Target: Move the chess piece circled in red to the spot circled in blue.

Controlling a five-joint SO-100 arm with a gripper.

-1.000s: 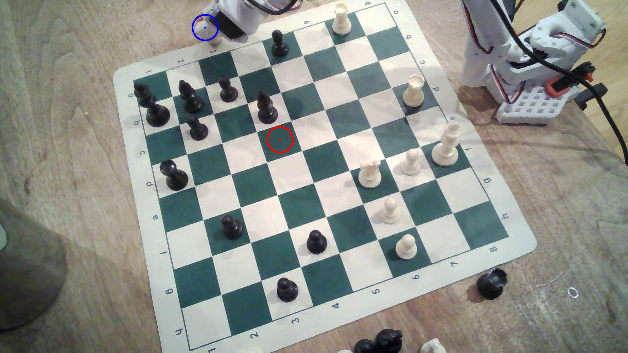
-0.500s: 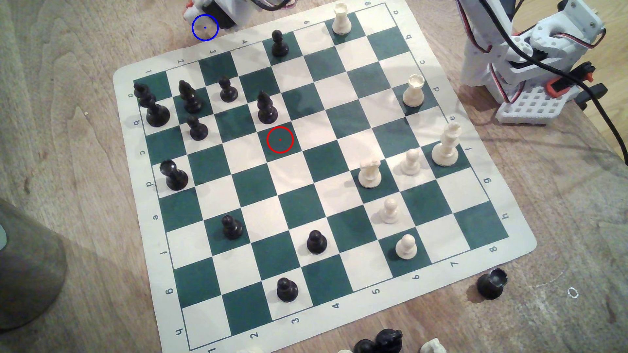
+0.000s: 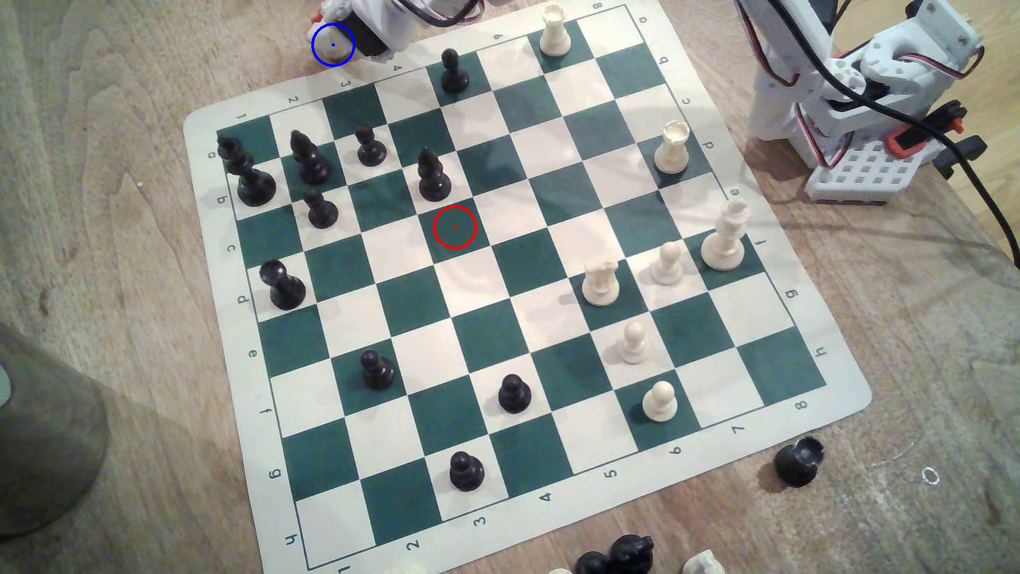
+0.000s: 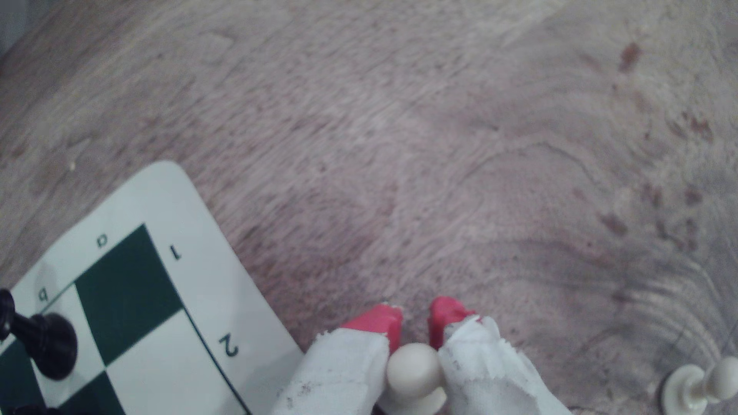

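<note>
Between two fingers (image 4: pixel 373 323), one cream pawn (image 4: pixel 415 369)

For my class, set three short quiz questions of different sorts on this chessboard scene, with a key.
1. True or false: the tool holds the small cream plastic pawn with the ball head between its red-tipped fingers.
2. Multiple choice: the drawn blue ring lies over (A) a green square, (B) the wooden tabletop beside the green-and-cream chessboard mat, (C) a white square.
3. Fill in: the drawn red ring marks a ____ square with no piece on it.

Key: 1 true; 2 B; 3 green.
</note>
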